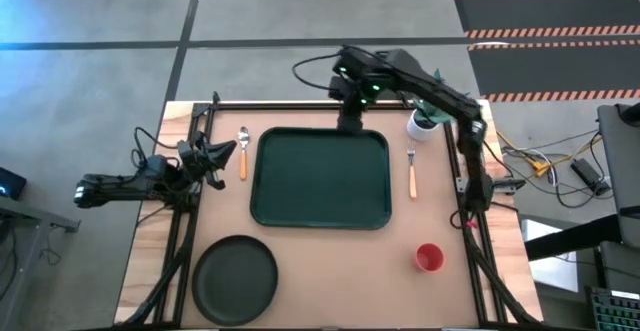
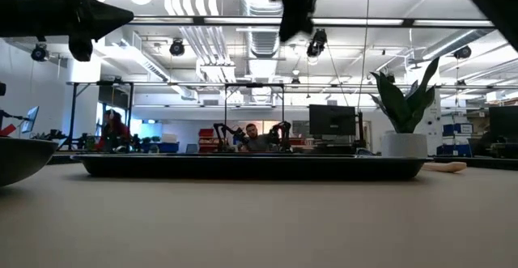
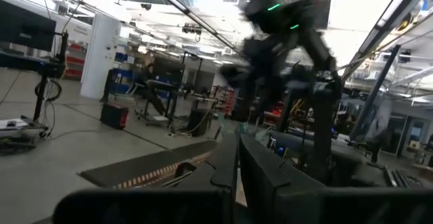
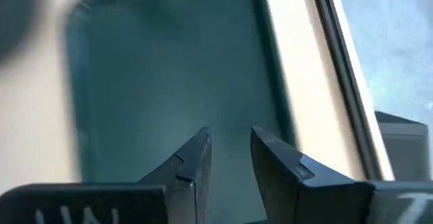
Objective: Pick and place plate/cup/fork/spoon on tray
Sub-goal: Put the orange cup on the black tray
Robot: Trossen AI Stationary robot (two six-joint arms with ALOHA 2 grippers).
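Dark plate (image 1: 236,278): we judge it stiff, the heaviest piece; take it at the raised rim. It lies on the worktop (image 1: 330,271), below the tray's left corner in the high view.
Red cup (image 1: 429,258): light, rigid; we would pinch its wall. It stands off the tray's lower right corner.
Fork (image 1: 412,172), spoon (image 1: 242,152): slim, slippery metal; we would grasp the orange handles. They flank the tray.
Tray (image 1: 320,178): bare.
Right claw (image 4: 230,158): part open, empty, above the tray's far edge.
Left claw (image 1: 215,156): shut, empty, just beside the spoon.
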